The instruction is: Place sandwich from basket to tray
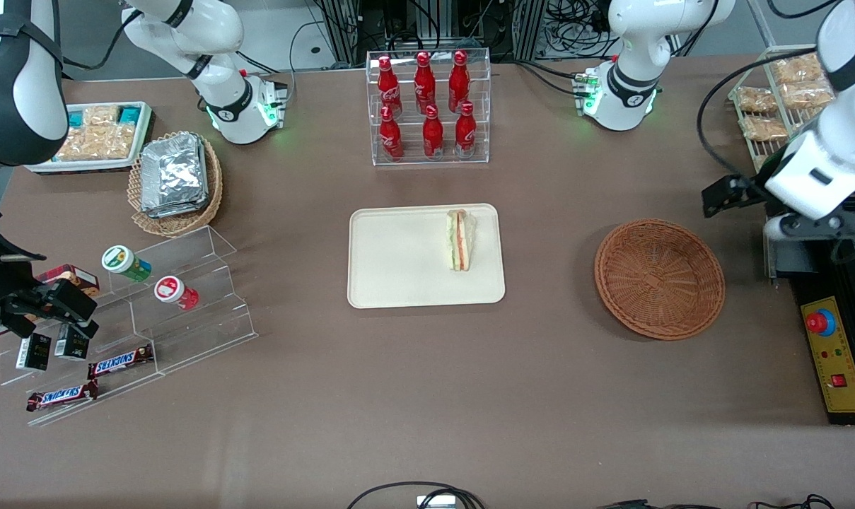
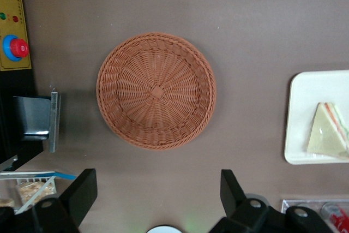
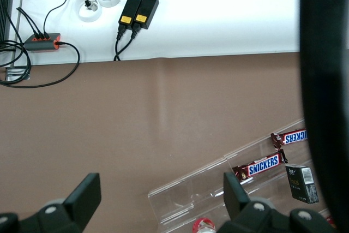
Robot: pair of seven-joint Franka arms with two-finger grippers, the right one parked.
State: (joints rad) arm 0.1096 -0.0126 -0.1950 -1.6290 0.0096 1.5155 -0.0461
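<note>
The sandwich (image 1: 461,240), a clear-wrapped triangular wedge with orange and green filling, lies on the cream-beige tray (image 1: 399,261) at the end nearer the working arm. In the left wrist view the sandwich (image 2: 327,137) rests just inside the tray's rim (image 2: 302,96). The reddish-brown wicker basket (image 1: 659,278) stands beside the tray, toward the working arm's end, and its inside (image 2: 156,90) holds nothing. My gripper (image 2: 157,179) hangs high above the bare table, next to the basket. It is open, with nothing between its black fingers (image 2: 84,189).
A clear rack of red bottles (image 1: 427,106) stands farther from the camera than the tray. A yellow control box with a red button (image 1: 834,353) and a wire rack of snack packs (image 1: 781,99) sit at the working arm's end. A tan basket of foil packs (image 1: 176,177) and acrylic steps (image 1: 165,304) lie toward the parked arm's end.
</note>
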